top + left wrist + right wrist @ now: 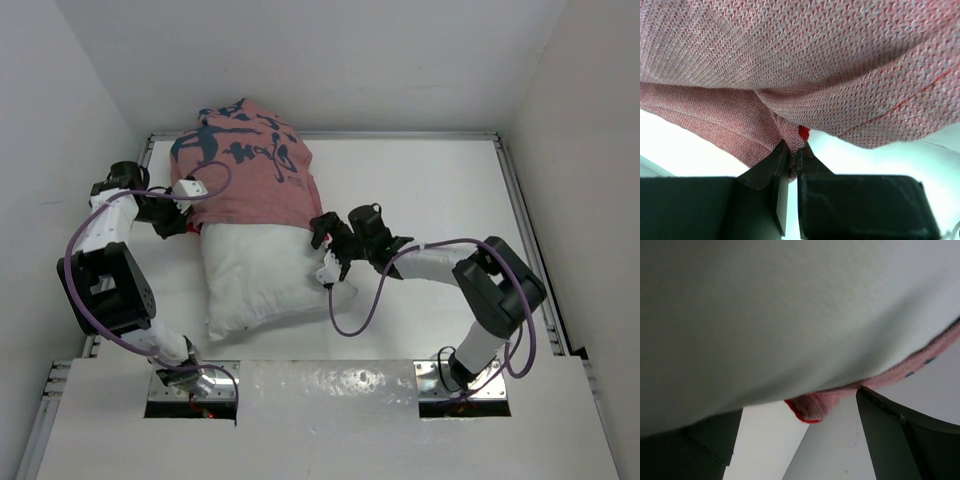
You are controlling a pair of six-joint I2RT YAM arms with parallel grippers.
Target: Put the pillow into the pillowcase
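Seen from above, the white pillow lay in the middle of the table. Its far half was already inside the pillowcase and its near half was bare. The case showed a pale pink side with dark lettering.

Your left gripper was pinched tight on a fold of the pink fabric at the left end of the case's open hem. That grip probably served to anchor the mouth, so the cloth could not slide while the other side was worked.

Your right gripper stood with its jaws spread wide at the right end of the hem, where case meets pillow. It held nothing. In its wrist view the pillow bulged overhead and a red-edged corner of the hem hung between the fingers. This looked like a setup to catch that corner and draw it toward you over the pillow.

Some things were hard to make out:
- Whether the right fingers touched the cloth could not be told.
- The covered end of the pillow was hidden, so how deep it sat in the case was unclear.
- The left wrist view was filled with fabric and showed no pillow at all.
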